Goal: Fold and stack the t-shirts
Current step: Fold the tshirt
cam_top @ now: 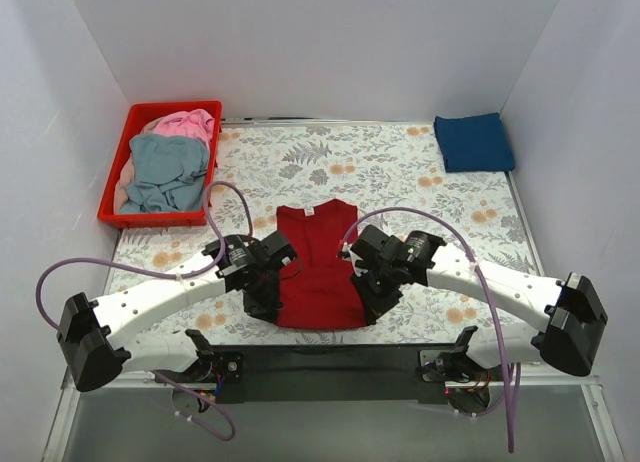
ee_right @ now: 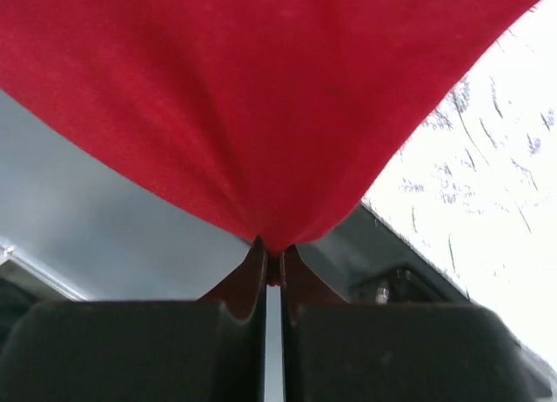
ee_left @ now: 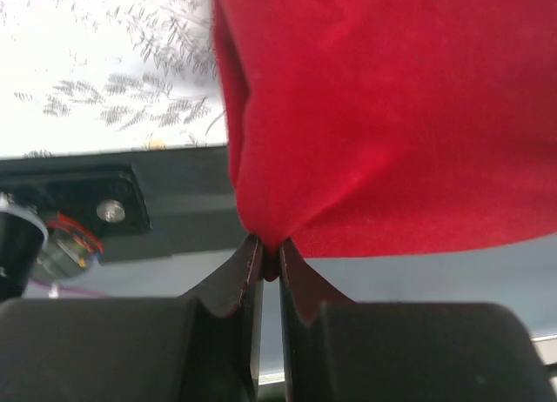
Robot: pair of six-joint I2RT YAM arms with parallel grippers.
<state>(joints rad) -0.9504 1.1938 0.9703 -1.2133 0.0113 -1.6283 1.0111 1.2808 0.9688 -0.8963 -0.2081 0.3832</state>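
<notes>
At the near edge of the table (cam_top: 400,172), my left claw (ee_left: 271,261) and right claw (ee_right: 271,261) each clamp a near corner of the red shirt (cam_top: 318,257).

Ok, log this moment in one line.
red t-shirt: near corners pinched | left gripper: shut on it | right gripper: shut on it | navy t-shirt: folded, far right | grey-blue t-shirt, pink t-shirt: in basket

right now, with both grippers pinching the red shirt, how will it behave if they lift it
Probably floppy: the red shirt bunches into folds where the left gripper pinches it, and drapes from the right gripper. It seems light, since small pinches hold its near edge up. The unheld middle cloth will likely sag between the two grips.
</notes>
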